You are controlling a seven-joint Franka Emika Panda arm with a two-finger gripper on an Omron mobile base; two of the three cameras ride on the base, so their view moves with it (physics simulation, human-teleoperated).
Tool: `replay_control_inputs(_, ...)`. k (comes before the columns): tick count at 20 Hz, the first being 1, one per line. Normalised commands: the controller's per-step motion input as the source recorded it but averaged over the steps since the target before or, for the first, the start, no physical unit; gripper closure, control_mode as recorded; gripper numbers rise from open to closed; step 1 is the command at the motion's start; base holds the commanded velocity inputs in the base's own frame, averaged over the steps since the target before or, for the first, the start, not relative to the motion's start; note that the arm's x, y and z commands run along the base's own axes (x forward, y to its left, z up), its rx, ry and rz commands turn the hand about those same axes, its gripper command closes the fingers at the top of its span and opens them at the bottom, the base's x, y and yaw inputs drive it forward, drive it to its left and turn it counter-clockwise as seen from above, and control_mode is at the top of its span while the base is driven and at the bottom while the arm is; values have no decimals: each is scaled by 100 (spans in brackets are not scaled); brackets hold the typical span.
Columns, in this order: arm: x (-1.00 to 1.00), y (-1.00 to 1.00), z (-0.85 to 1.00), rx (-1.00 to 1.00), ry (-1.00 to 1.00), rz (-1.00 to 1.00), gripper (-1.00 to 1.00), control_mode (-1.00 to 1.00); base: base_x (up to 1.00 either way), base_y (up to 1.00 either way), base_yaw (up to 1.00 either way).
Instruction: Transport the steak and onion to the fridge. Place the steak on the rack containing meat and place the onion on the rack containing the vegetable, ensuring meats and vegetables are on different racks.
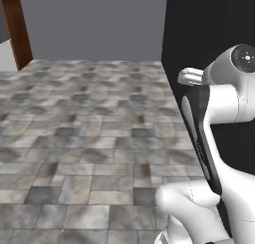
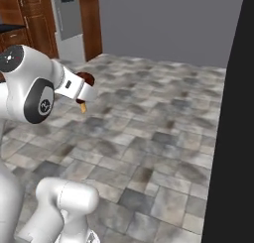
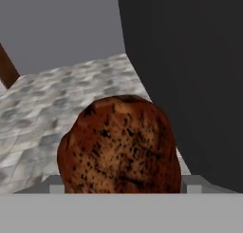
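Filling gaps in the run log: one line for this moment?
phase: carrying | gripper: shut on steak | surroundings: tiled floor, dark panel to the right

Rendered home kitchen: stone-tile floor point(image 1: 89, 138), wood cabinets point(image 2: 25, 19), grey appliance point(image 2: 69, 11), grey wall point(image 1: 94, 24)

Even, soft rendered light; slight blur throughout.

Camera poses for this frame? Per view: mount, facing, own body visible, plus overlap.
Left base view: behind the arm to its left, facing forward-down over tiled floor toward a grey wall; arm at right, before a dark panel.
Right base view: behind-right, same floor and wall; arm at left, steak in the gripper.
Hand view: looks along the gripper; steak fills its centre, floor and dark panel behind.
Shared: floor, grey wall, dark panel.
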Motion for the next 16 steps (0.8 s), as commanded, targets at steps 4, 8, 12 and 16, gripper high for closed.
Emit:
replay_control_inputs(4, 0, 0, 0, 0, 0, 0, 100, 100, 100, 45, 9)
replay_control_inputs(8, 0, 0, 0, 0, 0, 0, 100, 100, 100, 44, 8)
replay_control_inputs(12, 0, 0, 0, 0, 0, 0, 100, 100, 100, 26, 9)
replay_control_inputs(16, 0, 0, 0, 0, 0, 0, 100, 100, 100, 21, 8)
